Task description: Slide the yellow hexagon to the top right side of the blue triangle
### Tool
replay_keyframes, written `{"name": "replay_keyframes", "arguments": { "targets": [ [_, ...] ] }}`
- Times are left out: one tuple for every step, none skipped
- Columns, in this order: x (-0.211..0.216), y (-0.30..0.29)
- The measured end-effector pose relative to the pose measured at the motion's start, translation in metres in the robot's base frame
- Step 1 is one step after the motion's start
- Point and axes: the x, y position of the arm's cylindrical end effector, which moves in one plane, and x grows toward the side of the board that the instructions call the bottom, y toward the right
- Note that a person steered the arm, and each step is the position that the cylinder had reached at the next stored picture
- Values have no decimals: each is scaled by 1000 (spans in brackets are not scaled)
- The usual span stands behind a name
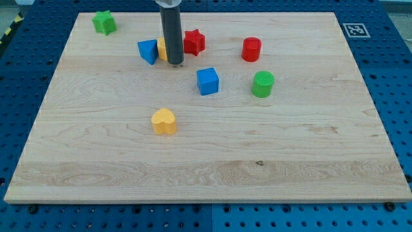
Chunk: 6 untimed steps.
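The blue triangle [148, 51] lies at the upper left of the wooden board [206, 161]. The yellow hexagon [162, 49] sits right beside it on its right, mostly hidden behind my dark rod. My tip [176, 62] rests on the board at the hexagon's near side.
A green star [103, 22] lies at the top left corner. A red cylinder [251, 49] and a green cylinder [262, 84] lie to the right. A blue cube [208, 81] is near the middle. A yellow heart [164, 121] lies below, left of centre.
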Motion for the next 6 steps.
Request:
{"name": "replay_keyframes", "arguments": {
  "targets": [
    [-3,-3],
    [-14,-14],
    [-23,-22],
    [-34,-36],
    [-39,-47],
    [-40,-61]
  ]
}}
